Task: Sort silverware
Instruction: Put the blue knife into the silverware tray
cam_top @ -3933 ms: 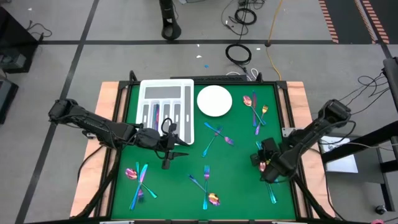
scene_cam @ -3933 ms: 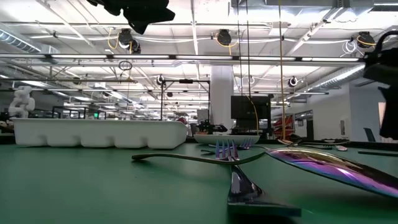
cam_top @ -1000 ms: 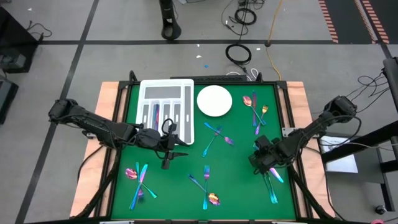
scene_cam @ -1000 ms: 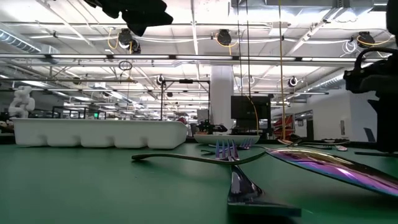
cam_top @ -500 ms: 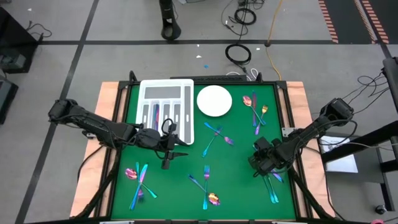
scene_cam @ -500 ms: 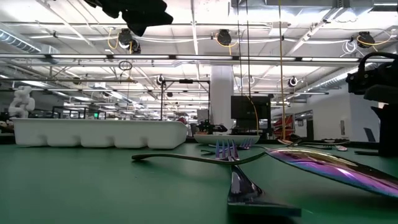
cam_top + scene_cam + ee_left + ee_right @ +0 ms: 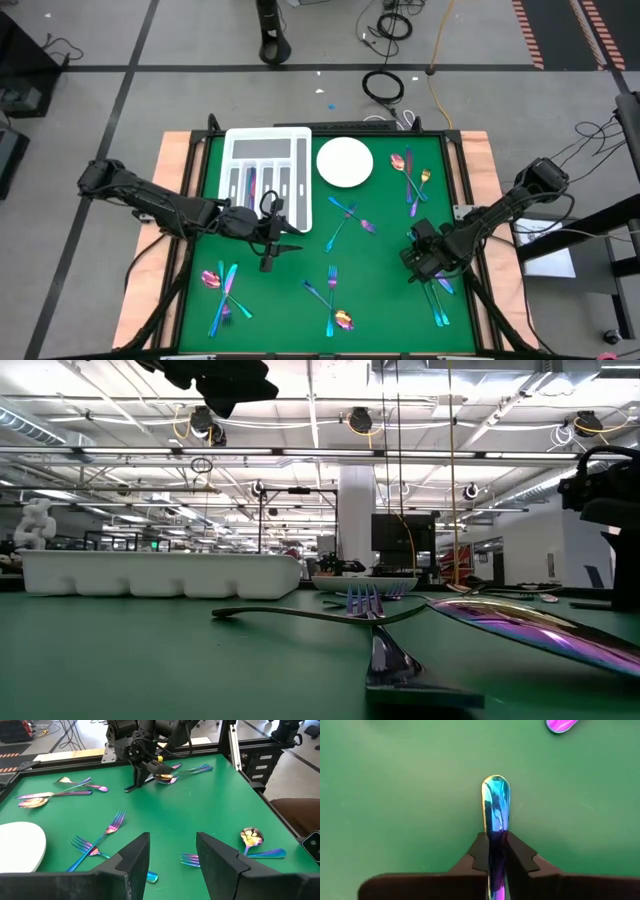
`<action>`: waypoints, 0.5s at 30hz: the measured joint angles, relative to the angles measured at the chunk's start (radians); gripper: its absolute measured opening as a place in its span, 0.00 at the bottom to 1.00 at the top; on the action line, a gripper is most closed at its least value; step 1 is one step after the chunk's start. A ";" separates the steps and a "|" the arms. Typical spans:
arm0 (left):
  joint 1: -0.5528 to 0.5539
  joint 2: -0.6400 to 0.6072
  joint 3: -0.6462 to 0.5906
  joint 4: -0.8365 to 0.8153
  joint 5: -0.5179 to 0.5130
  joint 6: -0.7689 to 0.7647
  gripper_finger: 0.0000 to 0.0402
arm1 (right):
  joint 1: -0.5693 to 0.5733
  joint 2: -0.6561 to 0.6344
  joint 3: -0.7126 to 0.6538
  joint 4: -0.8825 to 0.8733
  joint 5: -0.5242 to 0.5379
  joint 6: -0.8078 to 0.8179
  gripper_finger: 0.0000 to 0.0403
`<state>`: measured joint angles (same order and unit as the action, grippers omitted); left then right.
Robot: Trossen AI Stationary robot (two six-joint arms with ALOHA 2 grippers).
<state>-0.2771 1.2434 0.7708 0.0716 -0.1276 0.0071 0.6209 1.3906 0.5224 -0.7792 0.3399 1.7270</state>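
Iridescent silverware lies in loose groups on the green table: far right [image 7: 410, 175], centre [image 7: 345, 220], near centre [image 7: 330, 300], near left [image 7: 222, 290] and near right [image 7: 437, 295]. My right gripper [image 7: 418, 268] points steeply down at the near-right group and is shut on one piece [image 7: 495, 800]. My left gripper [image 7: 270, 248] hangs open above the table beside the white divided tray [image 7: 268, 135], with nothing between its fingers [image 7: 135, 857]. My right gripper pinches one piece of silverware by its handle, just short of the rounded free end [image 7: 495, 827], between its two fingers [image 7: 479, 854]. The fingers come from above, slanting down, and the handle runs along between them. Which kind of piece it is stays hidden behind the gripper.
A round white plate [image 7: 345, 162] sits at the far side, right of the tray. Another pink piece [image 7: 560, 725] lies close by the held one. In the low view a fork [image 7: 365, 600] and a spoon [image 7: 520, 622] lie near the front edge.
My right gripper has tipped a little more steeply downward over the near-right silverware.
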 joint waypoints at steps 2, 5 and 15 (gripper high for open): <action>0.000 0.000 0.000 0.000 0.000 0.000 0.41 | 0.000 0.000 0.000 -0.004 0.004 0.007 0.04; 0.000 0.000 0.000 0.000 0.000 0.000 0.41 | 0.000 0.001 0.000 -0.016 0.013 0.011 0.05; 0.000 0.000 0.000 0.000 0.000 0.003 0.41 | 0.000 -0.110 -0.011 -0.067 0.040 0.011 0.03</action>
<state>-0.2771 1.2434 0.7708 0.0711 -0.1276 0.0097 0.6209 1.2811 0.5114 -0.8464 0.3802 1.7380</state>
